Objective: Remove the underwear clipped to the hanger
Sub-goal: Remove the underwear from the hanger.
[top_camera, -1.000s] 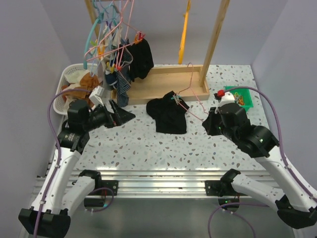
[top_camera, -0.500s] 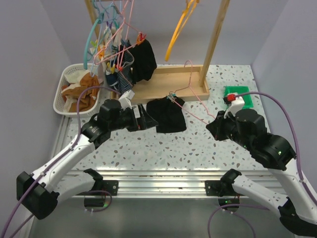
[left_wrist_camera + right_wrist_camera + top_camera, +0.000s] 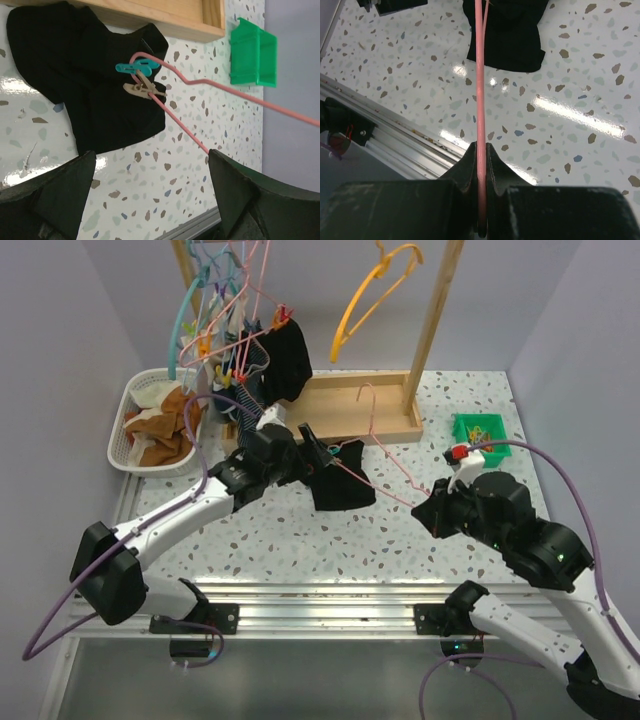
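A black underwear (image 3: 342, 483) lies limp on the speckled table, clipped to a pink wire hanger (image 3: 185, 127) by a teal peg (image 3: 132, 66) and a tan wooden peg (image 3: 142, 91). My right gripper (image 3: 481, 146) is shut on the hanger's (image 3: 480, 75) bar at its near right end (image 3: 438, 508), holding it raised and slanted. My left gripper (image 3: 151, 154) is open, jaws wide, hovering just left of and above the underwear (image 3: 90, 90) and its pegs (image 3: 318, 452). Nothing is between its fingers.
The wooden rack base (image 3: 345, 408) and post (image 3: 432, 330) stand right behind the underwear. More clipped garments (image 3: 285, 355) hang at the back left, an orange hanger (image 3: 375, 290) above. A white basket (image 3: 133, 405) sits far left, a green bin (image 3: 480, 430) at the right.
My left arm has swung right from beside the basket to the underwear, still open. My right gripper has barely moved, still holding the hanger, and the underwear lies much as before.
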Controlling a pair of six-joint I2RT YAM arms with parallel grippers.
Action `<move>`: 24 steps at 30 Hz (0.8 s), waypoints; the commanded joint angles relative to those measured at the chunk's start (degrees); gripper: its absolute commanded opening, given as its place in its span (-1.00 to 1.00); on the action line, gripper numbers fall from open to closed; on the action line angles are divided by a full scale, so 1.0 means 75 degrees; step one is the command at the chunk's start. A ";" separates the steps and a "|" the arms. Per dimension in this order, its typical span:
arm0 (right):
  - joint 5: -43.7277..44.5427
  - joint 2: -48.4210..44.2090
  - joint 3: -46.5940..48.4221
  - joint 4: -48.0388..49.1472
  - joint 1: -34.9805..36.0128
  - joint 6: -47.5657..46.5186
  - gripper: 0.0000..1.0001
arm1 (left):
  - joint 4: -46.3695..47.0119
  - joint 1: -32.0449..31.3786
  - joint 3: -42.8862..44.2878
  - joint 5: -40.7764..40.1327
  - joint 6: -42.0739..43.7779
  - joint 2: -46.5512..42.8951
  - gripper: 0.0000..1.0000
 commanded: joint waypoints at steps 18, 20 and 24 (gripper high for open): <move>-0.0222 -0.0664 -0.1188 0.0846 -0.0015 0.0263 -1.00 | 0.0819 -0.0062 -0.0267 -0.0650 -0.3043 0.1348 0.71; -0.0152 -0.0711 -0.1200 0.0846 -0.0027 0.0252 -1.00 | 0.0972 -0.0050 -0.0466 -0.0568 -0.3265 0.1313 0.66; -0.0093 -0.0770 -0.1223 0.0986 -0.0027 0.0333 -1.00 | 0.1591 0.0032 -0.0922 -0.0334 -0.3816 0.1196 0.59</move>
